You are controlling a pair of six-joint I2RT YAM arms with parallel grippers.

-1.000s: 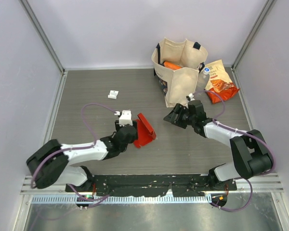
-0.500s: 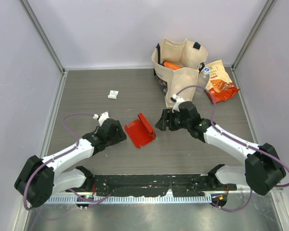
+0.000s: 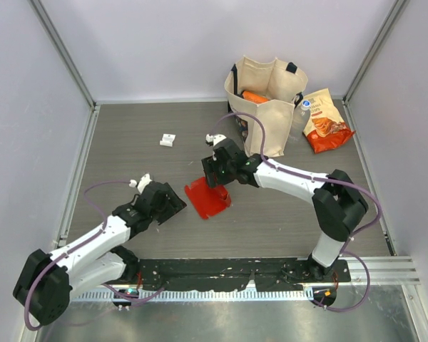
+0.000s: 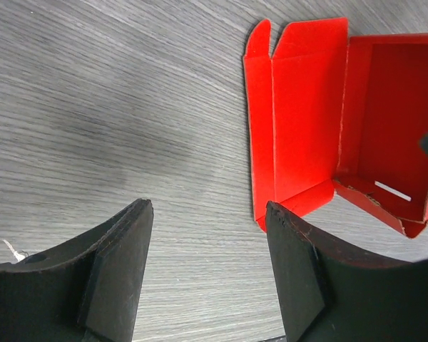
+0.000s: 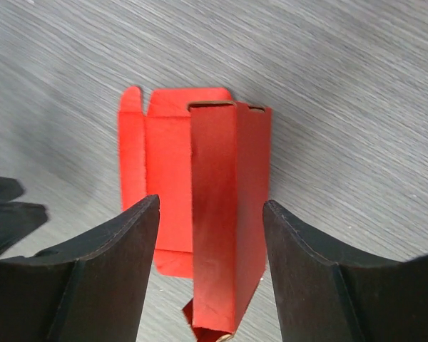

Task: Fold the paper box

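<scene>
The paper box (image 3: pixel 208 199) is bright red card lying on the table's middle, partly folded, with one panel standing up and a flap flat beside it. My right gripper (image 3: pixel 218 178) hovers over its far side. In the right wrist view its open fingers straddle the upright panel (image 5: pixel 221 178) with a gap on each side, and the right gripper (image 5: pixel 210 206) touches nothing. My left gripper (image 3: pixel 175 206) sits just left of the box, open and empty. In the left wrist view the box (image 4: pixel 299 121) lies ahead to the right of the left gripper (image 4: pixel 207 214).
A beige tote bag (image 3: pixel 265 107) stands at the back, right of centre, with an orange-red snack bag (image 3: pixel 326 122) to its right. A small white piece (image 3: pixel 167 140) lies at the back left. Grey walls close in the left, back and right.
My left gripper has let go of the box and pulled back to the left. The right arm has swung left until its fingers straddle the box's upright panel.
</scene>
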